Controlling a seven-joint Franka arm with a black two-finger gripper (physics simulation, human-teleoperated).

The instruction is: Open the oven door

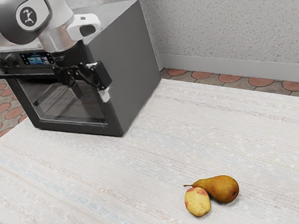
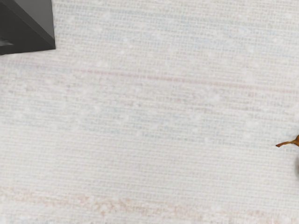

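The exterior view has the oven door [image 1: 60, 105] seemingly shut on the oven's [image 1: 126, 56] front, its upper part partly hidden by the gripper [image 1: 90, 78], whose opening I cannot tell. The wrist view cuts off oven and pear [image 2: 296, 140].

Your arm [image 1: 13, 21] partly hides the oven [image 1: 124, 62]; your wrist view's edges cut off both oven and pear [image 2: 297, 141].

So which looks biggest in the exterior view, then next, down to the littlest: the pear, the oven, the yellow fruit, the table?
1. Table
2. Oven
3. Pear
4. Yellow fruit, a bit smaller than the pear beside it
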